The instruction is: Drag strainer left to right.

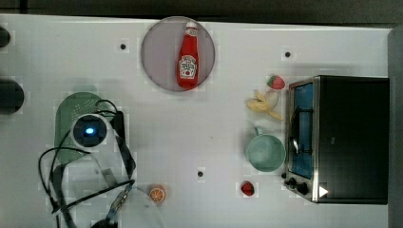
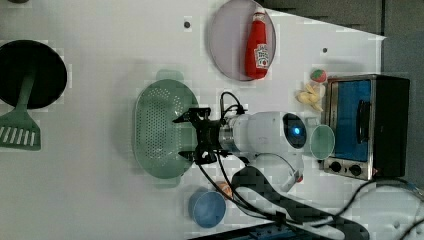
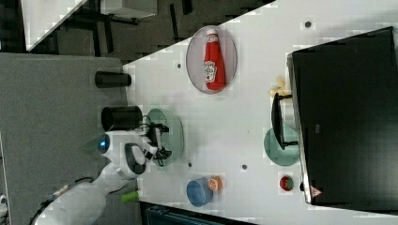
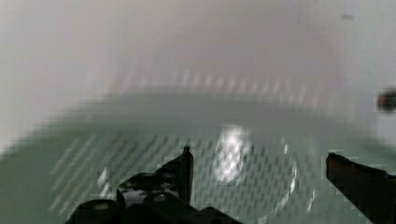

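Beneath the spread end effector [image 2: 186, 137], strainer [image 2: 155, 130], untouched

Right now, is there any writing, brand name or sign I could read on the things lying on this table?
Ketchup bottle: a white label with dark print, too blurred to read; no brand can be made out.
Toaster oven: a small white triangle mark at its front corner, no legible text.
Strainer, mug, blue bowl: no writing seen.

Ketchup bottle [image 1: 188, 57] on plate [image 1: 157, 52]
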